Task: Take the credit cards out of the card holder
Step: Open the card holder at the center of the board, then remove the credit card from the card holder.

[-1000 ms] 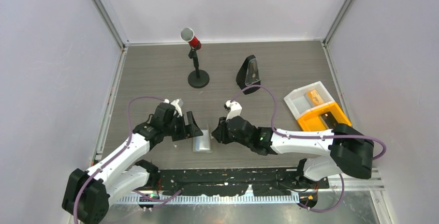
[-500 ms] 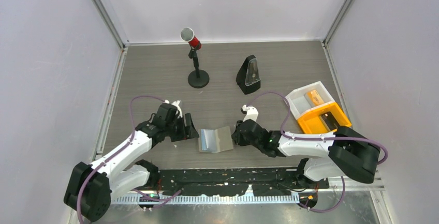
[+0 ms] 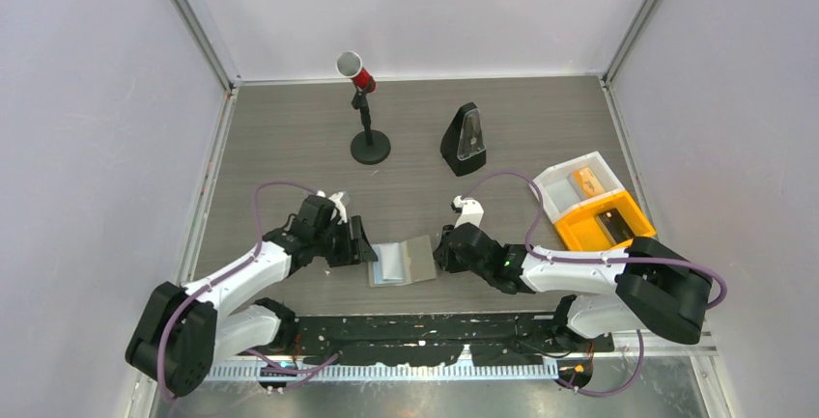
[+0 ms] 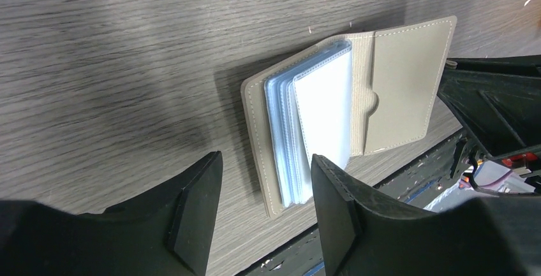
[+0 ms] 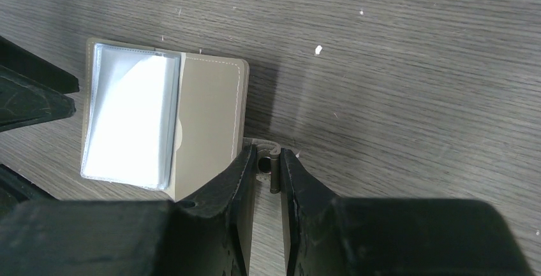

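Left gripper (image 4: 265, 161) jaws apart; right gripper (image 5: 268, 150) jaws seemingly near-closed; both pointing inward

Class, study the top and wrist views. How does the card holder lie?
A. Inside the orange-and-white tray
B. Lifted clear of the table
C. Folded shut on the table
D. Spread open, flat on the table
D: the card holder rests spread open on the table, with its stack of clear sleeves showing on one side and a tan cover panel folded out on the other.

The card holder (image 4: 402, 91) lies open on the table (image 4: 127, 65), clear sleeves fanned, its near end between the left tool's (image 4: 265, 180) parted fingers.
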Tool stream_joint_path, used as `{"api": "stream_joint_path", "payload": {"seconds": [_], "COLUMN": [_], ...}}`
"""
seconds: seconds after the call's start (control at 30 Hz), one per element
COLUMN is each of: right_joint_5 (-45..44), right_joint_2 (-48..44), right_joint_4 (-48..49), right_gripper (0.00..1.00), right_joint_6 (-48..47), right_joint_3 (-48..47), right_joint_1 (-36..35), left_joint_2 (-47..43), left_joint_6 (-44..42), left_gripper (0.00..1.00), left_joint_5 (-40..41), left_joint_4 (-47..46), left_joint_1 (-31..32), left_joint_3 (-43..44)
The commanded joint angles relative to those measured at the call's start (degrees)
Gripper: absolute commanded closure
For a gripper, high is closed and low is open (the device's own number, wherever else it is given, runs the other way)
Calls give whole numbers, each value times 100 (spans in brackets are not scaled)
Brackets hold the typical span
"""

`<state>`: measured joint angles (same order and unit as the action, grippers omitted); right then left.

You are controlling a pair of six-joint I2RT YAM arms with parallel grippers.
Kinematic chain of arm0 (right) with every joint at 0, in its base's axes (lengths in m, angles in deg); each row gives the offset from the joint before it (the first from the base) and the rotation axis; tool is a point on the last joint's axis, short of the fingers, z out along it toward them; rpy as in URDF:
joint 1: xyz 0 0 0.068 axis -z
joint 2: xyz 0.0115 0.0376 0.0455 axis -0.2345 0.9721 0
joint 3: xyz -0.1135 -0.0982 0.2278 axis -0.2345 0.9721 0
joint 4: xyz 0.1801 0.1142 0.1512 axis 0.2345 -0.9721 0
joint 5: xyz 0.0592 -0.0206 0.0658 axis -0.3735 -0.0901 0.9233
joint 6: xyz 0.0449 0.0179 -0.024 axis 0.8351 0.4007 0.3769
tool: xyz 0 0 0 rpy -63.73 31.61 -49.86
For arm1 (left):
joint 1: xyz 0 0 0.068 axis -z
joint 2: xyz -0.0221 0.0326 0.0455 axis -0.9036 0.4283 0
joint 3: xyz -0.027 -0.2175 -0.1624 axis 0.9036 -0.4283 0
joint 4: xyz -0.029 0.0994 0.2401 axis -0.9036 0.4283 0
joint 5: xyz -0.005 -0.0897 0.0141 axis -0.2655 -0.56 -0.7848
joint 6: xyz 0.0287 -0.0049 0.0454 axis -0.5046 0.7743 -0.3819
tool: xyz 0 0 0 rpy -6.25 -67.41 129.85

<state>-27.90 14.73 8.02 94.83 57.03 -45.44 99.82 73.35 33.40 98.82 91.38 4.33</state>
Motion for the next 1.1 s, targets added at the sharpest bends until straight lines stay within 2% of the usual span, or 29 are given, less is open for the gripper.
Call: {"api": "stream_joint_path", "payload": {"seconds": [0.0,0.23,0.47,0.77,0.87,1.0,1.07], "right_joint_5": [-72,-183,-203,-130,-134,-118,-62], "right_joint_2": [-16,104,288,343,359,453,477], "right_joint_4": [82,1,-99,-38,-45,-59,-16], "right_gripper": [95,95,95,95,95,95,95], "right_joint_6": [40,110,224,223,209,217,221], "right_joint_3": [-111,-103,-12,45,26,42,71], "right_joint_1": [20,53,88,134,157,241,263], "left_joint_2": [154,205,-161,-563,-580,-513,-385], "left_joint_6": [55,66,252,378,349,265,303], "left_gripper": [46,51,51,48,49,50,50], "left_joint_5": [-244,-236,-111,-119,-163,161,-80], "left_joint_4": [-656,-578,-748,-579,-594,-293,-555], "left_joint_1": [6,6,2,-11,-28,-36,-46], "left_joint_3": [-122,-119,-479,-540,-597,-556,-616]}}
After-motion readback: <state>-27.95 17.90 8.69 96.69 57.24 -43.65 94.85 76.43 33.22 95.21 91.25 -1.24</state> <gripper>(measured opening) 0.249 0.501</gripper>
